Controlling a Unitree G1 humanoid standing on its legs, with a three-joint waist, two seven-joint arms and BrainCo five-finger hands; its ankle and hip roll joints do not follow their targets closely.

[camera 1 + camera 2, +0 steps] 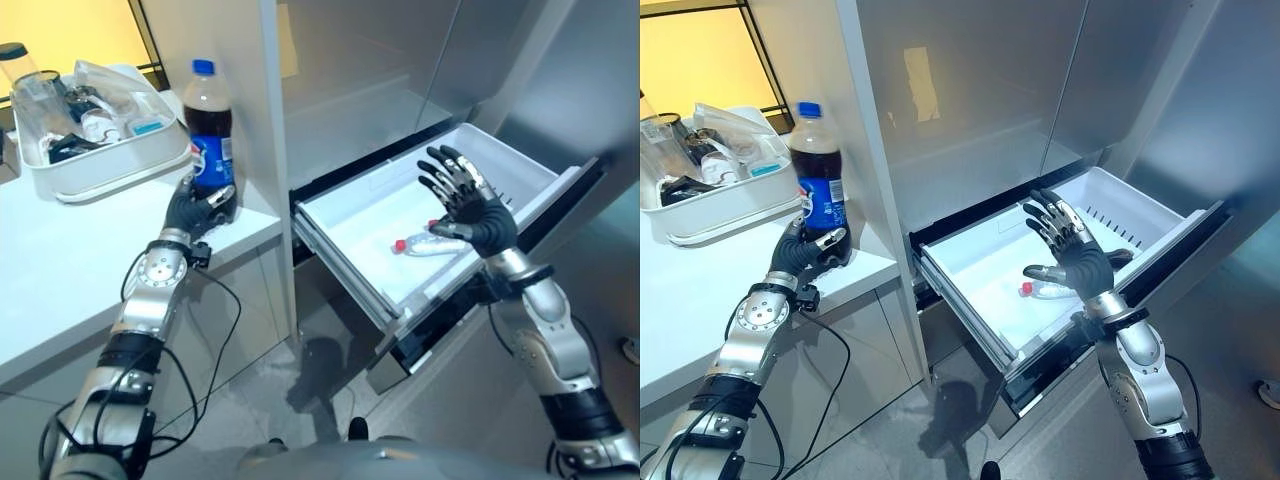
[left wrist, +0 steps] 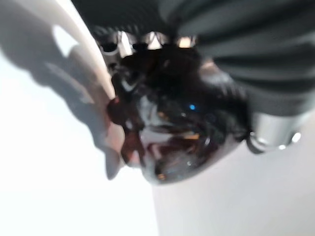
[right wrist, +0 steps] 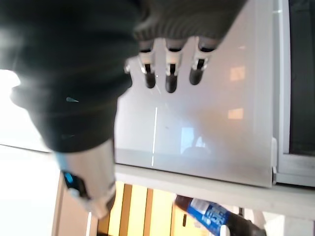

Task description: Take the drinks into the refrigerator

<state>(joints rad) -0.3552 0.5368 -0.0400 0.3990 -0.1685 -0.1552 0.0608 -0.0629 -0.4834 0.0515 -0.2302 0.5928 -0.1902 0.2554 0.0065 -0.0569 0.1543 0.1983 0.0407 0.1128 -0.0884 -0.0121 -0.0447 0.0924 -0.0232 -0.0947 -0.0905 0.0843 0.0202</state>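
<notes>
We hold the cola bottle (image 1: 208, 125) near its base with our left hand (image 1: 192, 208), fingers curled round it, on the counter (image 1: 60, 270) at 10 o'clock. Our right hand (image 1: 1072, 255) hovers spread and empty above the open refrigerator drawer (image 1: 980, 262), where a small clear bottle (image 1: 1050, 290) already lies at 2 o'clock. The low grasp on a tall bottle may let it tip during lifting, and it may strike the cabinet edge.

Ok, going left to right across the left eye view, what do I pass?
White tray of clutter → cola bottle with the left hand curled round its base → open white fridge drawer → small red-capped bottle lying in the drawer → open right hand.
</notes>
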